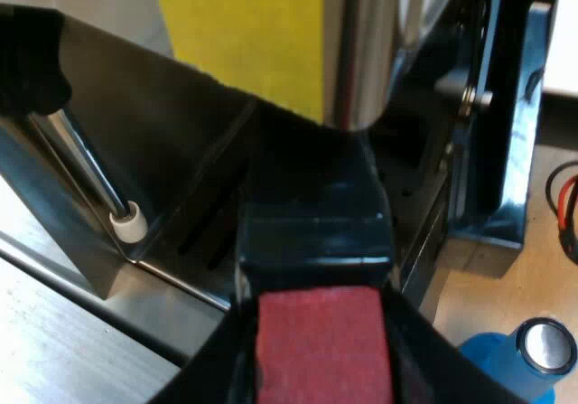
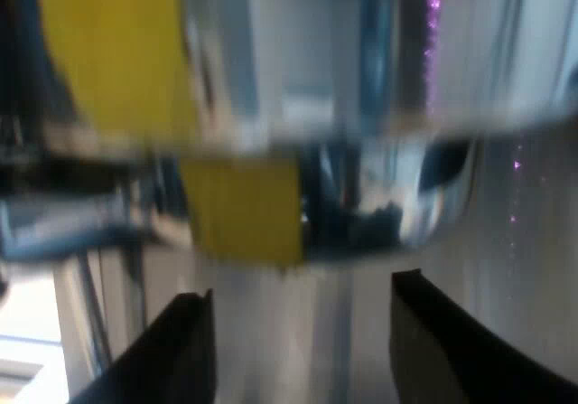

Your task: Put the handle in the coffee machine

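The holder's dark handle (image 1: 312, 232) runs from its red end (image 1: 323, 345) in under the shiny metal cylinder (image 1: 361, 42) at the espresso machine's front (image 1: 163, 133). My left gripper (image 1: 318, 336) is shut on the handle, one black finger on each side of the red end. The holder's metal basket is hidden behind the handle. In the right wrist view my right gripper (image 2: 302, 336) stands open, its fingers (image 2: 181, 350) wide apart with nothing between them, facing a rounded chrome part (image 2: 388, 196) of the machine.
A steam wand with a white tip (image 1: 129, 223) hangs beside the handle. A blue tamper with a metal top (image 1: 535, 354) stands on the table near the machine's base. Yellow labels (image 1: 244, 33) (image 2: 244, 210) are on the machine.
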